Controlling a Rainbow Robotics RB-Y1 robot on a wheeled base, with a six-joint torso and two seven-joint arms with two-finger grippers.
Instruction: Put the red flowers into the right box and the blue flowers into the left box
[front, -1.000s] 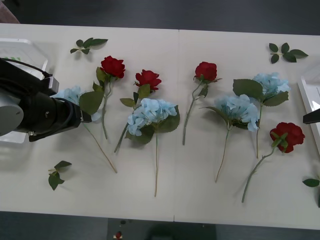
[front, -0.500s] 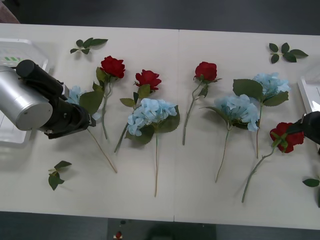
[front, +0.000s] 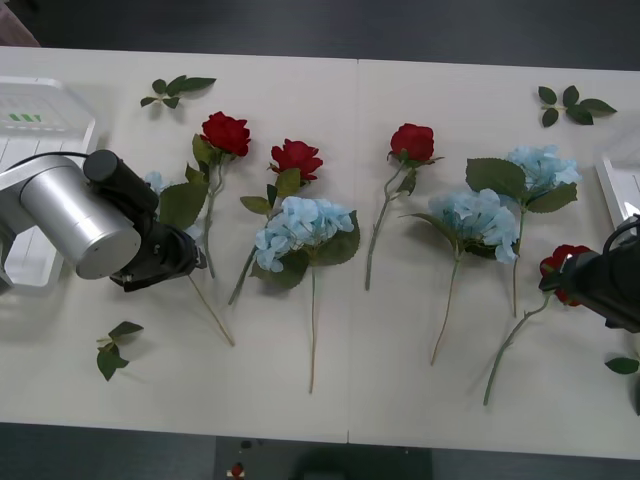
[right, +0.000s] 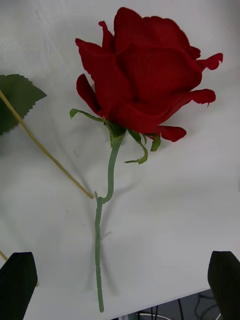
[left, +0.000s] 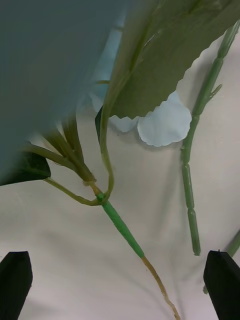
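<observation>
4 red flowers (front: 226, 133) with tight blooms on thin green stems and 4 pale blue flowers (front: 300, 228) with fluffy heads and big leaves are laid across the white table (front: 400, 380), between the left box (front: 45, 110) and the right box (front: 620, 190) at its edges. The left gripper (left: 120, 282) is held low over the leftmost blue flower's stem, fingers spread and nothing grasped. The right gripper (right: 122, 285) is likewise parted and empty above the rightmost rose (right: 145, 75).

A lab-like workspace: plain white table (front: 350, 400) laid with unsorted artificial flowers.
</observation>
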